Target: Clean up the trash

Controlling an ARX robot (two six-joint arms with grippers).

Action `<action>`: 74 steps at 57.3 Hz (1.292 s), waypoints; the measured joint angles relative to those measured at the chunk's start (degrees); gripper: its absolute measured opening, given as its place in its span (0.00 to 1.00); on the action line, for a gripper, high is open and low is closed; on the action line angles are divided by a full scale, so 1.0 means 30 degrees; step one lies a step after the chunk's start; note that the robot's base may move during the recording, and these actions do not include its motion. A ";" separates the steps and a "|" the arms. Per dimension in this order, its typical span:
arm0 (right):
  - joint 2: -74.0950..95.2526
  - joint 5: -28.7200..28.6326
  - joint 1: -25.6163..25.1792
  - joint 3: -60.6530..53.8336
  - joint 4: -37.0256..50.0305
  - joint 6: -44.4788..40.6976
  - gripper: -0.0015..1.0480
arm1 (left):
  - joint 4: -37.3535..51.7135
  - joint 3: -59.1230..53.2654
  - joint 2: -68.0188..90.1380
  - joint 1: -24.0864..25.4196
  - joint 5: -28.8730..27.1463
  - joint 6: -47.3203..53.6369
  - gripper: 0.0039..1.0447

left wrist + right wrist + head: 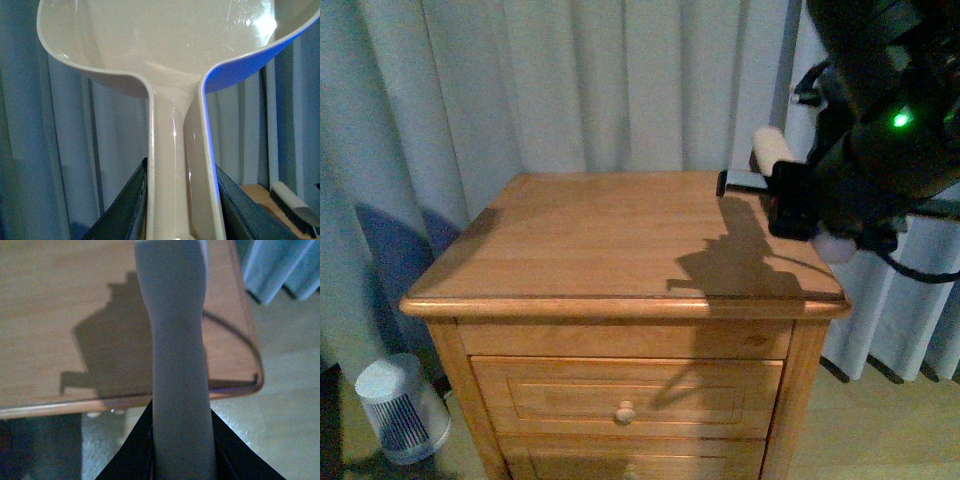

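No white paper wad shows in any view. My left gripper is shut on the handle of a cream dustpan, whose scoop is held up in front of the curtains. My right gripper is shut on the pale handle of a brush, held over the front right corner of the wooden nightstand. In the front view the right gripper and the brush hang over the nightstand's back right part. The brush's dark bristles also show in the left wrist view. The left arm is out of the front view.
The nightstand has drawers with round knobs. Pale curtains hang close behind it and to both sides. A white ribbed cylinder stands on the floor at the left. The arm's shadow lies on the top.
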 joint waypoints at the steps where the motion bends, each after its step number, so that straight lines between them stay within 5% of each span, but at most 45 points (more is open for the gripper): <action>1: -0.0503 0.0262 0.0036 -0.0430 0.0627 -0.0466 0.20 | 0.0000 0.0000 0.0000 0.0000 0.0000 0.0000 0.27; 16: -0.8269 0.2346 0.0342 -0.6207 0.7512 -0.5107 0.19 | 0.0000 0.0000 0.0000 0.0000 0.0007 0.0000 0.27; 47: -2.0611 0.7176 0.2142 -1.3318 1.0681 -0.9194 0.19 | 0.0000 0.0000 0.0000 0.0000 0.0000 0.0000 0.27; 74: -2.1442 0.7788 0.2200 -1.4018 1.0091 -0.9537 0.19 | -0.0007 -0.0022 0.0044 -0.0007 0.0291 0.0000 0.27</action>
